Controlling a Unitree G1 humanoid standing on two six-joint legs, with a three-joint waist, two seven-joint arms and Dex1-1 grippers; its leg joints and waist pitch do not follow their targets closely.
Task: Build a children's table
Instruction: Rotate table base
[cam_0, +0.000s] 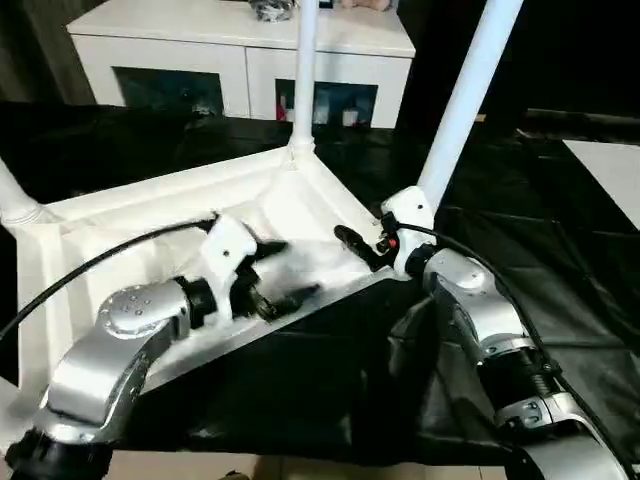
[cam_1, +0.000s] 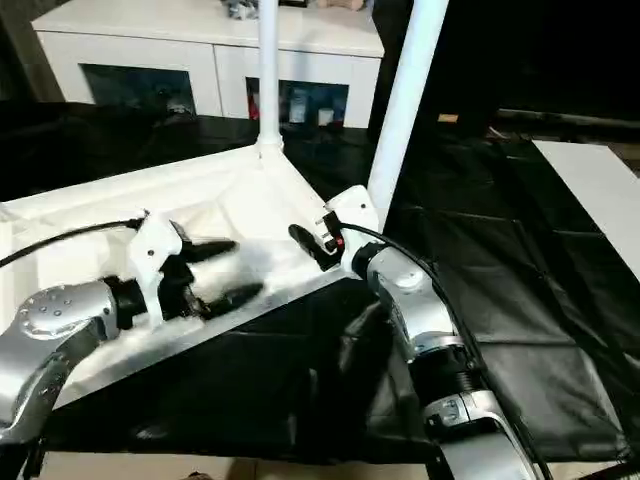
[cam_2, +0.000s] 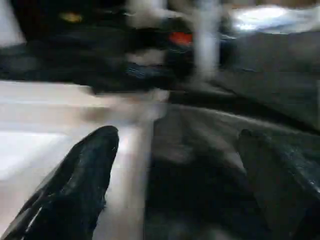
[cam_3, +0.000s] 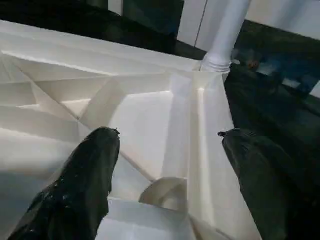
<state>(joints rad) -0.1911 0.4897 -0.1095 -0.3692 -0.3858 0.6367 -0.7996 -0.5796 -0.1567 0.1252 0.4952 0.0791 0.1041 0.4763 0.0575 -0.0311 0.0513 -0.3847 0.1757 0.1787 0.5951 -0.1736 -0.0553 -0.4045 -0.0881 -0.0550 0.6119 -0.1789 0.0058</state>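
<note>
l gripper (cam_0: 285, 272) over tabletop (cam_0: 150, 215) underside

We note a black sheet (cam_0: 520, 260) spread over the floor, creased in places. Behind it stands a white cabinet (cam_0: 250, 40) with dark glass doors (cam_0: 165, 90) — small items sit inside, too small to identify. A white panel (cam_0: 612, 170) lies at the sheet's right edge.

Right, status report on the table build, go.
Left gripper open over the upturned tabletop, holding nothing. Right gripper open at the near corner beside a standing leg. Nothing in the way.
</note>
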